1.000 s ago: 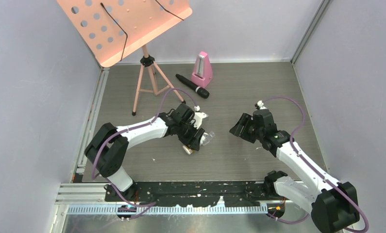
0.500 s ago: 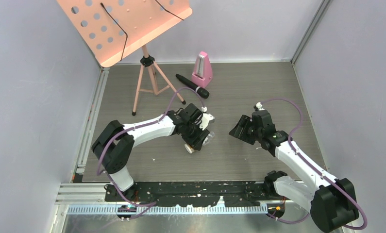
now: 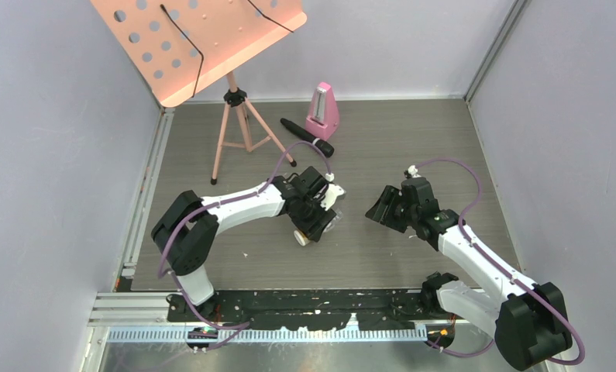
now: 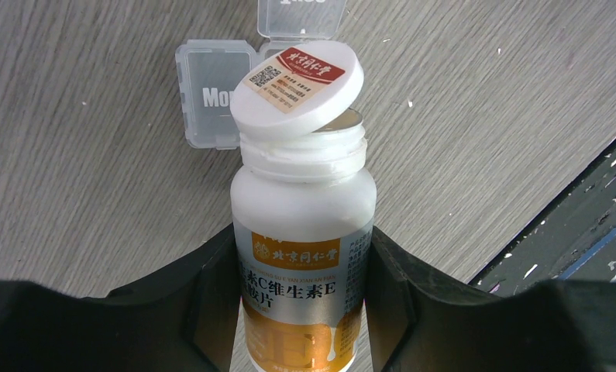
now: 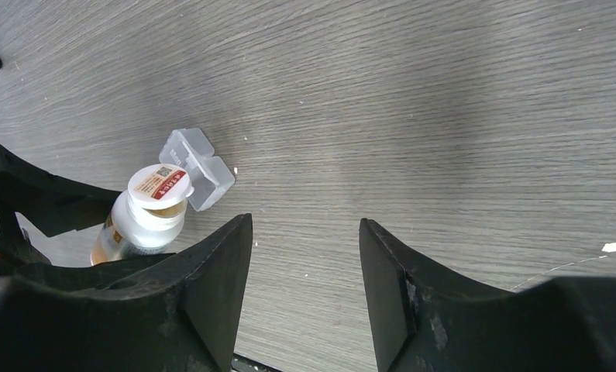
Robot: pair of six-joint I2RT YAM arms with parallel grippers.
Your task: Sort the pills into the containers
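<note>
Glossy white plastic bottle (image 4: 301, 209), clear smooth plastic pill box (image 4: 209, 93), matt grey wood-grain table (image 4: 72, 194)

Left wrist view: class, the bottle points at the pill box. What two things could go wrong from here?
1. The cap sits tilted over the mouth of the bottle held by the left gripper; it might block pills or drop off.
2. The pill box is small and unheld, the right gripper open and apart; pills may miss, or the bottle could nudge it.

One bottle (image 4: 303, 232), one pill box (image 4: 204, 116) (two compartments).
</note>
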